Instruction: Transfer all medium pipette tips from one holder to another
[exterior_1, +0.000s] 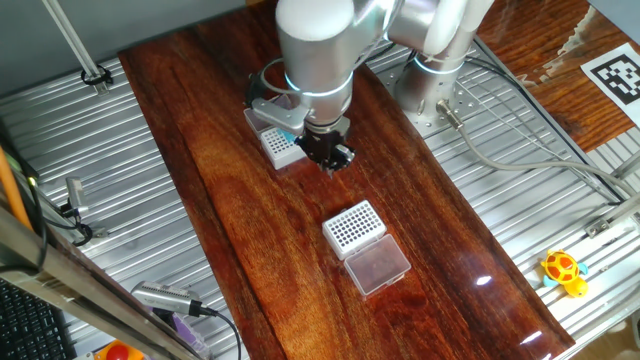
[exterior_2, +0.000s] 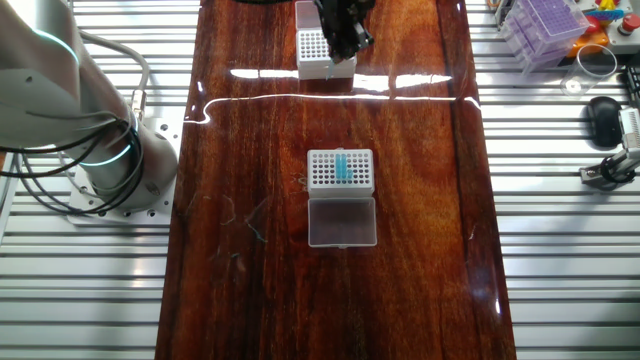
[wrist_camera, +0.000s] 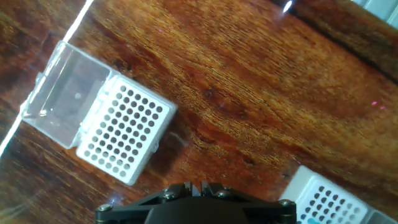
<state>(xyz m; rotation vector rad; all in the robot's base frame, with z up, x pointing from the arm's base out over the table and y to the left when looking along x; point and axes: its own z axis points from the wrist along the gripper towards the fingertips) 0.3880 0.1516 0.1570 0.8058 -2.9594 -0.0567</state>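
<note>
The gripper (exterior_1: 331, 155) hangs low beside the far white rack (exterior_1: 281, 146); its jaws are nearly shut. Medium pipette tips (exterior_2: 342, 166) stand teal in the near rack (exterior_2: 340, 171), whose clear lid (exterior_2: 342, 221) lies open. A yellow toy (exterior_1: 564, 271) sits far right.

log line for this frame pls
phase: between teal-tipped white source rack and empty rack | gripper: between them, jaws nearly shut | empty white hole-grid rack: open lid, no tips
</note>
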